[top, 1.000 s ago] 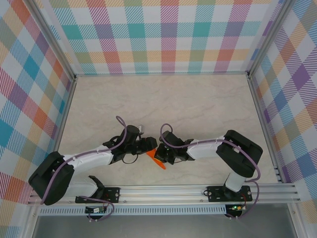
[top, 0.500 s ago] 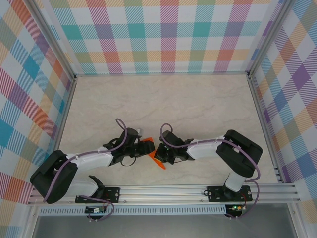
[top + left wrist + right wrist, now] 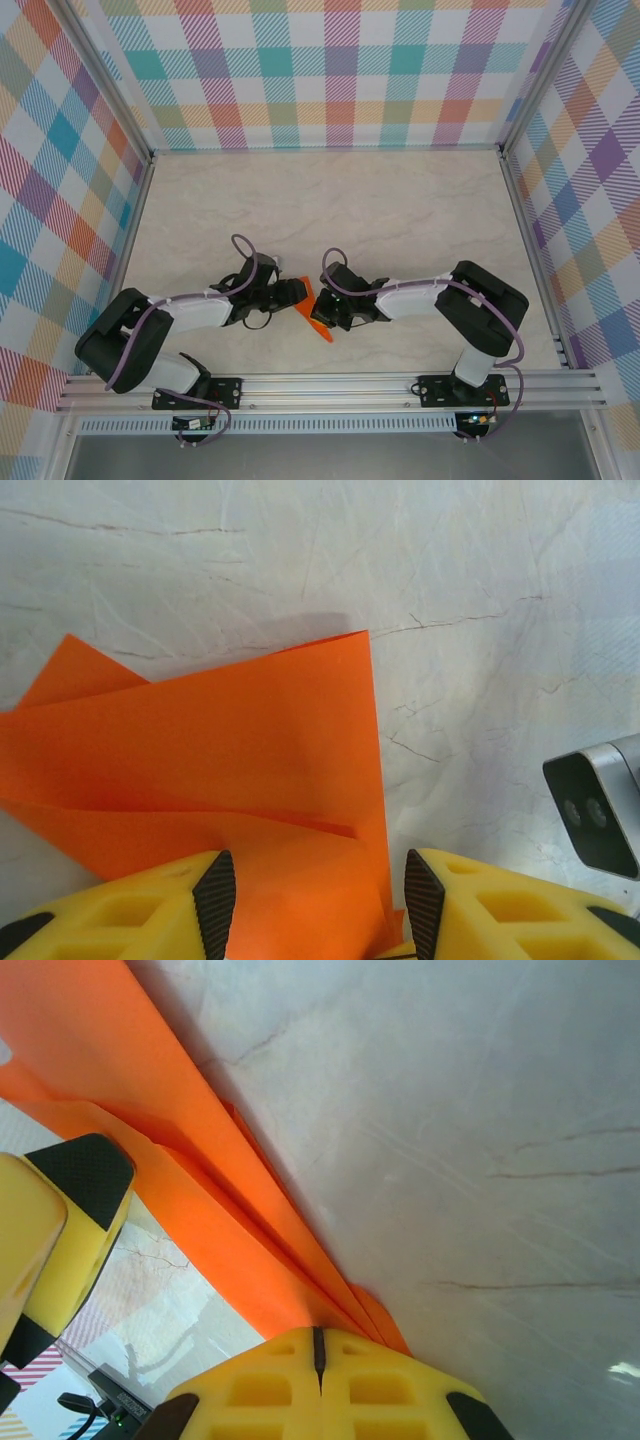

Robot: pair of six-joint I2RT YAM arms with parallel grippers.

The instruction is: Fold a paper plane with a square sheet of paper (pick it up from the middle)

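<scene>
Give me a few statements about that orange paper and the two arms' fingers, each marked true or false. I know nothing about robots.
1. The paper is folded into layers. True.
2. The right fingers are shut on the paper. True.
3. The left fingers are pressed tightly together. False: they stand apart, with paper lying between them.
4. The paper sits by the far wall of the table. False: it is towards the near edge, between the two arms.
</scene>
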